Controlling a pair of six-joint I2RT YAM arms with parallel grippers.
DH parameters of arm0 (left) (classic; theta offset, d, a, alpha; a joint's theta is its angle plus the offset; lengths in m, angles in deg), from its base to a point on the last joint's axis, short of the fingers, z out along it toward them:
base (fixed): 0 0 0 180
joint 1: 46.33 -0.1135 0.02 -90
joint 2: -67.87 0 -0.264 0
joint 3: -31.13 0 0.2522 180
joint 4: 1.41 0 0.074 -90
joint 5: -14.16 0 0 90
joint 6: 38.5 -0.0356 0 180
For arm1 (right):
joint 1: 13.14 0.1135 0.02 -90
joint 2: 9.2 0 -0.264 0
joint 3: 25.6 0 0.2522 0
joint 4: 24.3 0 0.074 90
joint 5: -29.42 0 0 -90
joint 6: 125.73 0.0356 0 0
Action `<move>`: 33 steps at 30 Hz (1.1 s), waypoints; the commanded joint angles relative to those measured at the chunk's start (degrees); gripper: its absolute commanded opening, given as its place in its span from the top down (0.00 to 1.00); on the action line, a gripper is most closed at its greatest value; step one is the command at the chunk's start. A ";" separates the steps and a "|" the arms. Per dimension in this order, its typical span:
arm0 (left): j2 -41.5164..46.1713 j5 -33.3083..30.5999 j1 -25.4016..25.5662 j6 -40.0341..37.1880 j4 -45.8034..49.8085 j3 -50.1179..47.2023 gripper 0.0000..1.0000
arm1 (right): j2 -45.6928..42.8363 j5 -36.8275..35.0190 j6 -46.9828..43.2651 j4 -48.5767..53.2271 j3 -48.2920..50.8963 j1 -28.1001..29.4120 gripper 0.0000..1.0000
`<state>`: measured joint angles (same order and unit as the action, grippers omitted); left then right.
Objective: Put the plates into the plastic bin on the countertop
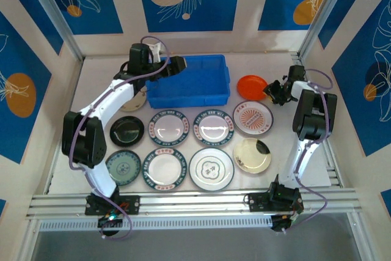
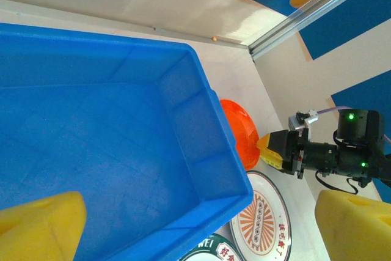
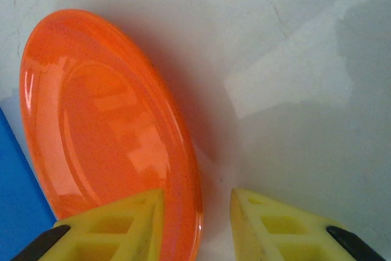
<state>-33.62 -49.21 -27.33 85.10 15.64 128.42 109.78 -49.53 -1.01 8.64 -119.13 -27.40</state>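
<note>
The blue plastic bin [image 1: 189,81] stands at the back middle of the countertop [image 1: 342,169], and its inside [image 2: 91,145] holds nothing. My left gripper [image 1: 178,65] hovers open over the bin's left end, its yellow fingers [image 2: 36,227] wide apart and empty. An orange plate [image 1: 252,84] lies just right of the bin. My right gripper [image 1: 271,93] is at that plate's right edge. Its jaws straddle the orange plate's rim [image 3: 194,175]: one finger [image 3: 122,224] over the plate, the other on the far side with a gap, and it is closing. Several more plates lie in front of the bin.
Two rows of plates fill the middle: a black one [image 1: 127,131], white green-rimmed ones [image 1: 168,128], a sunburst one [image 1: 253,118], a dark green one [image 1: 123,167] and a cream one [image 1: 252,155]. A tan plate [image 1: 139,99] peeks from under the left arm. Walls close in on three sides.
</note>
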 commanded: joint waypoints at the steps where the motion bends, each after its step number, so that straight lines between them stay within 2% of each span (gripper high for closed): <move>1: -1.20 1.62 0.77 0.98 -2.19 2.17 0.04 | 1.92 2.78 0.76 2.68 -2.88 0.36 0.67; 11: -3.52 1.82 1.04 2.48 -4.33 2.17 0.05 | 4.90 2.62 0.15 6.08 -7.34 1.77 0.73; 14: -3.97 1.72 1.21 2.90 -4.89 2.16 0.05 | 6.32 3.88 1.33 6.25 -8.23 2.04 0.91; 17: -3.82 1.76 1.30 2.87 -4.81 2.17 0.05 | 5.22 1.82 1.72 5.43 -7.23 2.30 1.00; 26: -3.27 1.80 1.40 2.06 -3.64 2.52 0.05 | -4.40 -0.59 8.40 -4.44 3.40 -0.39 1.00; 33: -3.27 2.06 1.65 1.67 -3.11 2.69 0.06 | -11.81 1.41 13.38 -10.71 8.91 -3.51 1.00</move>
<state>-37.43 -48.82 -26.58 87.42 12.36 129.05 102.04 -49.22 9.05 2.81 -111.22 -29.89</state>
